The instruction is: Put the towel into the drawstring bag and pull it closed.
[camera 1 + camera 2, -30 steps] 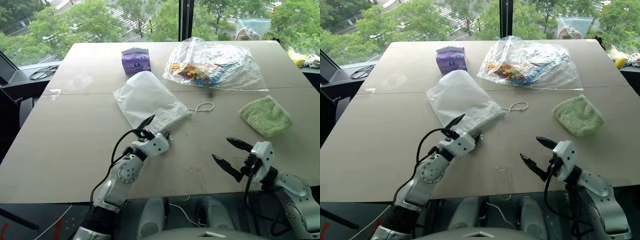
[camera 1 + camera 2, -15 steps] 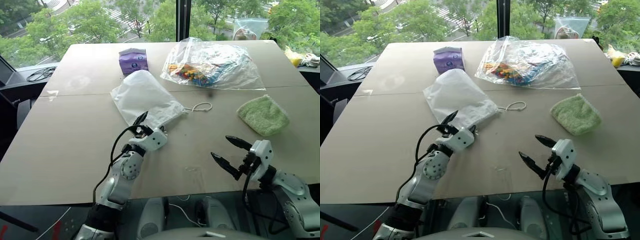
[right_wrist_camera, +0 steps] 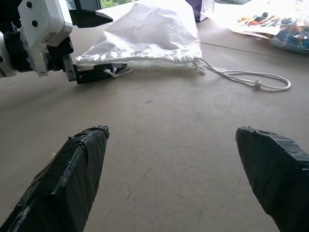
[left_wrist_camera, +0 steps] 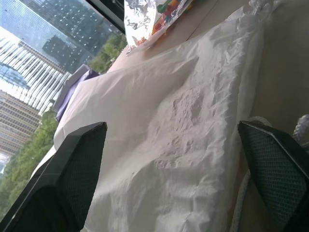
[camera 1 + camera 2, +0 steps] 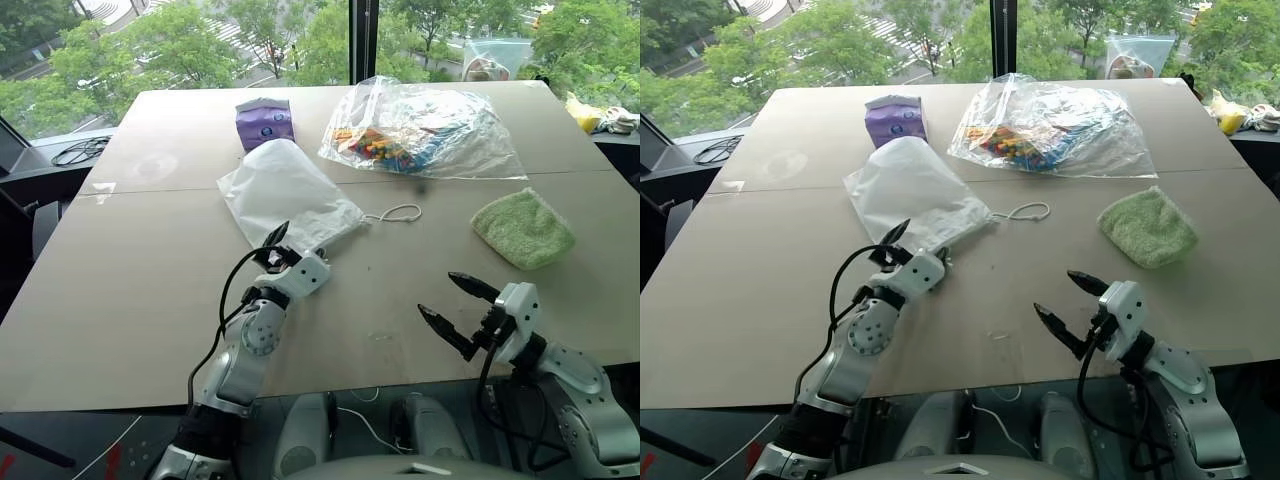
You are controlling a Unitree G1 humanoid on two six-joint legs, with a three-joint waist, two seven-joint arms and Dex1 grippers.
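One drawstring bag lies mid-table with my spread left gripper at its mouth; one towel sits well apart, beyond my spread, empty right gripper.

On the far side of the tan counter we see a small purple packet and, beside it, a large clear plastic bag of colourful items. Beyond the window we see green trees.
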